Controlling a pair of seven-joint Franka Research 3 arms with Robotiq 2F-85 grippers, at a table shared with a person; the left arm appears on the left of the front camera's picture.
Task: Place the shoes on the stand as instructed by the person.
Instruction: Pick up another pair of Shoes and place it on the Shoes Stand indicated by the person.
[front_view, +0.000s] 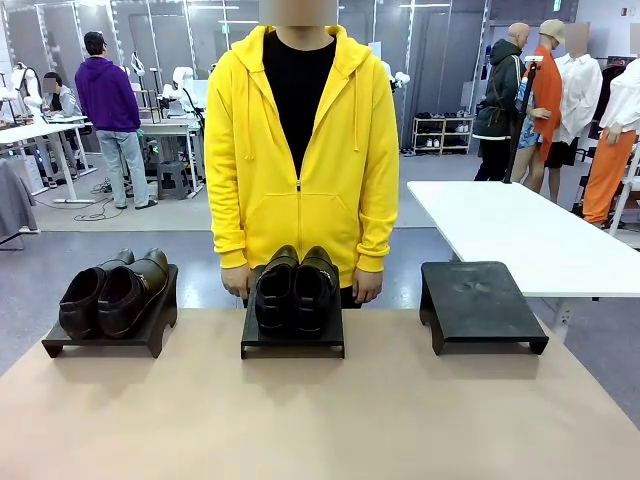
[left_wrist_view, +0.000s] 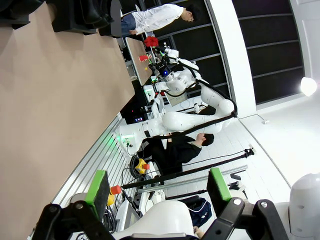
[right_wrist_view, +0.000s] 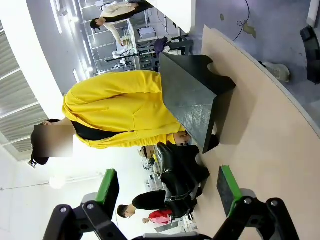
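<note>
below, on the tan bench (front_view: 320, 420), three low black stands sit in a row along the far edge. the left stand (front_view: 110, 335) carries one pair of glossy dark-brown leather dress shoes (front_view: 112, 292); the middle stand (front_view: 292, 340) carries a second glossy black pair (front_view: 294, 288), toes toward the near side; the right stand (front_view: 482, 305) is bare. the person in the bright yellow zip-up hoodie (front_view: 300, 150) stands just behind the middle stand, hands beside the shoes. left claw (left_wrist_view: 159, 192) and right claw (right_wrist_view: 167, 192) both hang spread, green pads apart, holding nothing.

Robotics lab: robot arms (front_view: 180, 85), workbenches (front_view: 40, 130).
</note>
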